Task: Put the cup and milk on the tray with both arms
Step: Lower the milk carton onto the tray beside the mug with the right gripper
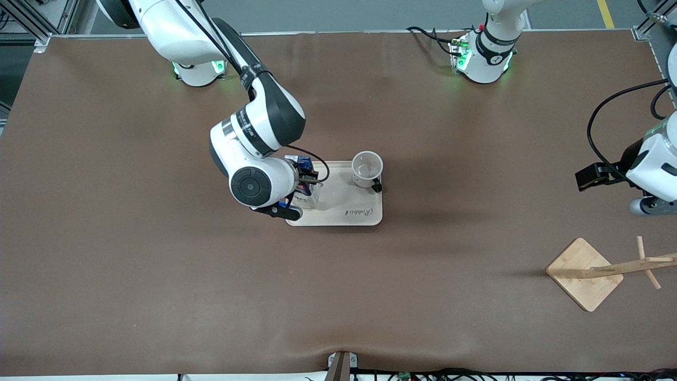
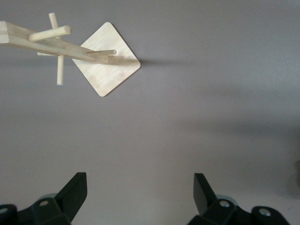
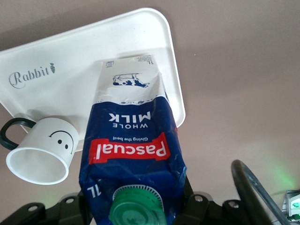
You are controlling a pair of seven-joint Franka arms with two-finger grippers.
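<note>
The cream tray [image 1: 349,210] lies mid-table, with script print on it in the right wrist view [image 3: 70,61]. The white smiley cup [image 1: 367,168] stands upright on the tray's end toward the left arm, and also shows in the right wrist view [image 3: 44,152]. The dark blue milk [image 1: 307,177] stands on the tray's end toward the right arm. My right gripper [image 1: 302,186] is shut on the milk [image 3: 133,150] just below its green cap, one finger on each side [image 3: 136,206]. My left gripper [image 2: 138,180] is open and empty over bare table, and that arm [image 1: 653,164] is moving.
A wooden stand with a square base [image 1: 584,272] and pegs sits toward the left arm's end, nearer the front camera than the left arm. It also shows in the left wrist view [image 2: 108,61]. A black cable loops beside the right wrist [image 3: 253,192].
</note>
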